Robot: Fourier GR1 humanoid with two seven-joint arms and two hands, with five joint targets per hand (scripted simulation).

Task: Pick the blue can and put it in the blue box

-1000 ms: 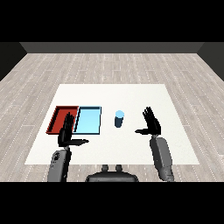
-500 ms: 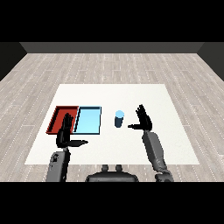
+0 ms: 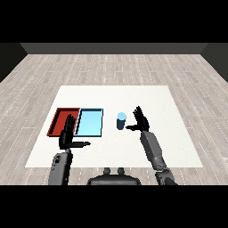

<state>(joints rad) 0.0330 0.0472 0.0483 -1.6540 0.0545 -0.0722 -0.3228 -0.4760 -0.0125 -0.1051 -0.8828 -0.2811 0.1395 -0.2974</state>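
Observation:
The blue can [image 3: 121, 121] stands upright on the white table [image 3: 151, 98], just right of the light blue tray [image 3: 90, 122]. My right hand [image 3: 141, 120] is open, fingers straight, a short way to the right of the can and not touching it; its thumb points toward the can. My left hand [image 3: 68, 135] is open too, fingers up and thumb out, over the near edges of the red tray [image 3: 63, 121] and the blue one. Neither hand holds anything.
The red tray and the light blue tray lie side by side at the table's left, both with nothing in them. The table's near edge runs beneath my forearms.
My right hand has moved left, toward the blue can, and now sits close beside it. The left hand and the can have stayed where they were.

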